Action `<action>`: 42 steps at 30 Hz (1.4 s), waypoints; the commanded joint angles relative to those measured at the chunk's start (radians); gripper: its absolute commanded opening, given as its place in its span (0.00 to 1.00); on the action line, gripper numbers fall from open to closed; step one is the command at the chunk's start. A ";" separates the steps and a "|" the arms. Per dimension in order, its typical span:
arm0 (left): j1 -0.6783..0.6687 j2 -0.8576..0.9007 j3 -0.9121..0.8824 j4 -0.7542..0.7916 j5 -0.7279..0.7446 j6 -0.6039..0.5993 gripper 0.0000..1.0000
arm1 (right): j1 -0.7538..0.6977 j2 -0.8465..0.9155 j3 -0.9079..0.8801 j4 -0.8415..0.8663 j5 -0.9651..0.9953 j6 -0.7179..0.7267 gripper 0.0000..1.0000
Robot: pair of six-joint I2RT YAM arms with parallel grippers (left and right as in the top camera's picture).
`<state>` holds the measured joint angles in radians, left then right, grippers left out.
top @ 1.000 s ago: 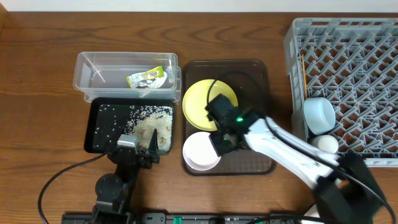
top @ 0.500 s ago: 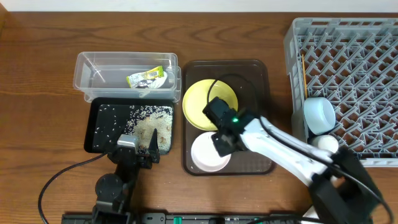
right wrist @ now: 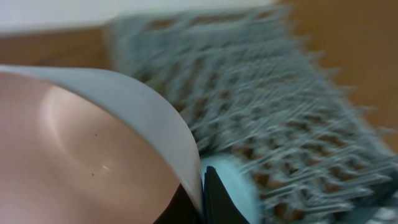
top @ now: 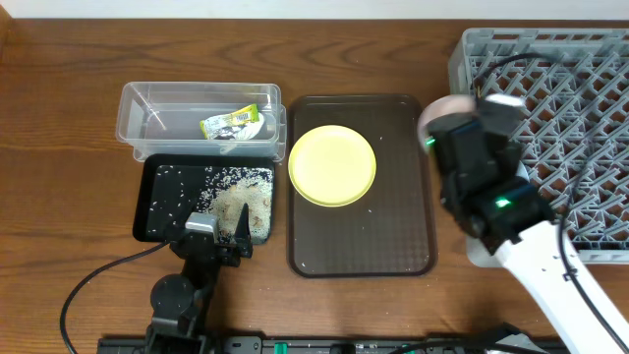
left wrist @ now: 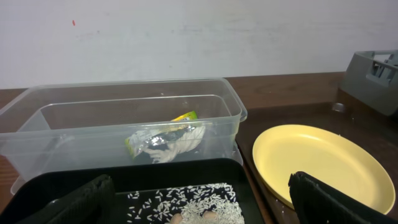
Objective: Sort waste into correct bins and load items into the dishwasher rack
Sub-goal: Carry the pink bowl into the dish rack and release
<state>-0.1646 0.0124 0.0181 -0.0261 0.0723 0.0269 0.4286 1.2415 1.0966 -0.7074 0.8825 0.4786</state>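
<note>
**White bowl held at the rack's left edge**

The right claw (right wrist: 200,198) pinched the rim of the white bowl (right wrist: 93,143) and held it tilted above the left wall of the grey rack (top: 580,88). The rack's pegs lay just ahead and to the right of the bowl, so the right arm was the nearer. The left claw (left wrist: 199,194) sat spread wide and empty at the near edge of the black tray (top: 145,224).

The rack (top: 580,88) is sitting at the desk's (top: 69,177) rear right corner. The plate (top: 332,165) is lying on the serving tray (top: 393,231) mid-desk. Leftward, the tub (top: 197,88), holding the wrapper (top: 231,124), is standing behind the shallow tray (top: 160,222).
</note>
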 commanded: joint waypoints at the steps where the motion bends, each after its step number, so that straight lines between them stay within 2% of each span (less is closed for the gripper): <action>1: 0.005 -0.001 -0.014 -0.037 0.014 0.006 0.91 | -0.099 0.013 0.001 0.042 0.195 0.019 0.01; 7: 0.005 -0.001 -0.014 -0.037 0.014 0.006 0.91 | -0.276 0.107 0.001 0.154 0.195 -0.088 0.01; 16: 0.005 -0.001 -0.014 -0.037 0.014 0.006 0.91 | -0.404 0.338 0.001 0.396 0.220 -0.354 0.01; 23: 0.005 -0.001 -0.014 -0.037 0.014 0.006 0.91 | -0.375 0.460 0.001 0.543 0.221 -0.544 0.01; 42: 0.005 -0.001 -0.014 -0.037 0.014 0.006 0.91 | -0.280 0.506 0.001 0.524 0.221 -0.598 0.01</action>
<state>-0.1646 0.0124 0.0181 -0.0261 0.0723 0.0269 0.1238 1.7233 1.0958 -0.1749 1.1210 -0.0887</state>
